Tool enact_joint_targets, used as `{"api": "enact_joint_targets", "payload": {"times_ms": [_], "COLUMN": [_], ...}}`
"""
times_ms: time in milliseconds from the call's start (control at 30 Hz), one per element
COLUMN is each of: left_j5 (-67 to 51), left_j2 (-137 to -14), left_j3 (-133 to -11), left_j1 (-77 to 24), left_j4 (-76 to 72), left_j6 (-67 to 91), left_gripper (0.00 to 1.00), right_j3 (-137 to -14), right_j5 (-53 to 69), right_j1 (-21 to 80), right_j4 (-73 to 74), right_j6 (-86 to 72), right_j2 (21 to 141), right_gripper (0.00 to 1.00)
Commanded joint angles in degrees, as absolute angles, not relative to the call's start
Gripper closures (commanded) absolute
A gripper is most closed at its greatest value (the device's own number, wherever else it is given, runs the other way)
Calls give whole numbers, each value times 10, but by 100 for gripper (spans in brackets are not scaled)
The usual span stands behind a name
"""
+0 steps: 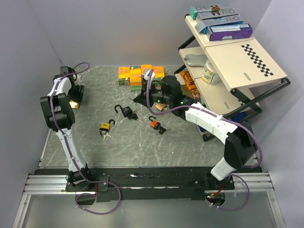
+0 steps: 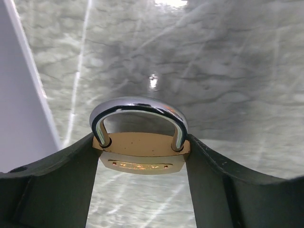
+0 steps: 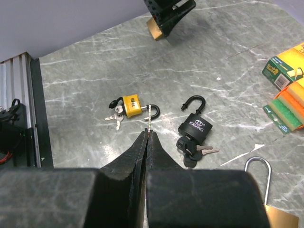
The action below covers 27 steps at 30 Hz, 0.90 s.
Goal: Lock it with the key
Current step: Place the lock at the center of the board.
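My left gripper (image 2: 141, 140) is shut on a brass padlock (image 2: 140, 154) and holds it by the sides of its body above the tabletop. The padlock's silver shackle (image 2: 137, 107) sits with both legs in the body. In the top view this gripper (image 1: 74, 99) is at the far left. My right gripper (image 3: 148, 134) is shut on a thin key (image 3: 149, 118), whose blade sticks out edge-on past the fingertips. It hovers mid-table (image 1: 140, 98), pointing left toward the left gripper (image 3: 167, 14).
On the marble top lie a yellow padlock (image 3: 132, 105) with keys, a black padlock (image 3: 195, 127) with keys, an orange padlock (image 1: 154, 124) and a second brass padlock (image 3: 273, 211). Sponge packs (image 1: 135, 75) sit at the back. A loaded shelf (image 1: 228, 61) stands at the right.
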State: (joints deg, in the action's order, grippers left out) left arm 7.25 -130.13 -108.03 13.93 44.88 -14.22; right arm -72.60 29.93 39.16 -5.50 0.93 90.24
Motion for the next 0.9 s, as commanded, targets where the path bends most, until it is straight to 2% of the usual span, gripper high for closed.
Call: {"api": "enact_joint_targets", "payload": {"times_ms": [0,67,167,200,267,333,400,533,633,733,767,867], "left_j5": [61,52,47,47,40,24,12,-14,-90,-246,-336,-477], "left_j2": [-1291,-1295,-1304,-1301,-1292,-1272,-1249,-1208,-1155,-1063,-1015,-922], "left_j3": [-1097,-1100,-1114,-1114,-1098,-1078,-1057,-1041,-1054,-1056,-1049,-993], "left_j1": [148,157,161,161,161,161,161,161,160,158,158,155], "left_j4": [412,417,432,432,420,410,404,408,447,485,497,500], "left_j6": [-212,-229,-244,-247,-249,-246,-245,-241,-222,-205,-203,-211], "left_gripper": [90,87,70,58,45,23,8,1,4,3,2,1], "right_j3": [-728,-728,-731,-732,-737,-743,-747,-758,-766,-775,-776,-780], "right_j5": [316,317,321,321,324,327,329,332,337,344,349,371], "right_j1": [388,387,384,383,382,383,383,383,382,383,383,382], "right_j4": [-73,-74,-72,-70,-70,-72,-73,-76,-85,-96,-100,-126], "right_j6": [5,6,6,6,5,3,2,2,-22,-48,-56,-92], "right_j2": [883,882,884,885,888,890,891,895,895,896,896,899], "right_gripper": [100,100,100,100,100,100,100,100,100,100,100,100]}}
